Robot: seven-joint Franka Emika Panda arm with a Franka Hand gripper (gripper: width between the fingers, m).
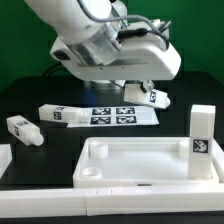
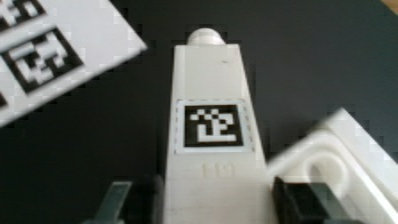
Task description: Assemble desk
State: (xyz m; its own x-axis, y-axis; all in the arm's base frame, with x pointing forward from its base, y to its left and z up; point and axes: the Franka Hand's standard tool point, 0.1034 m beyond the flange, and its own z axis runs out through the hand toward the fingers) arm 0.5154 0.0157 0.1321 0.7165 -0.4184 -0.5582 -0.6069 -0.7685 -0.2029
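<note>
The desk panel (image 1: pixel 95 152), a white flat rectangle with a raised rim, lies at the front of the table. One square leg (image 1: pixel 203 140) stands upright at its corner on the exterior view's right. My gripper (image 1: pixel 128 88) is shut on another white leg (image 1: pixel 152 97) and holds it tilted well above the table behind the panel. In the wrist view this leg (image 2: pixel 214 110) runs out from between my fingers (image 2: pixel 306 200), tag up, with its rounded tip far out. Part of the panel (image 2: pixel 342 150) shows beside it. Two more legs (image 1: pixel 22 129) (image 1: pixel 55 113) lie at the exterior view's left.
The marker board (image 1: pixel 112 116) lies flat on the black table behind the panel, under and beside the held leg; it also shows in the wrist view (image 2: pixel 45 60). The arm's white body fills the top of the exterior view.
</note>
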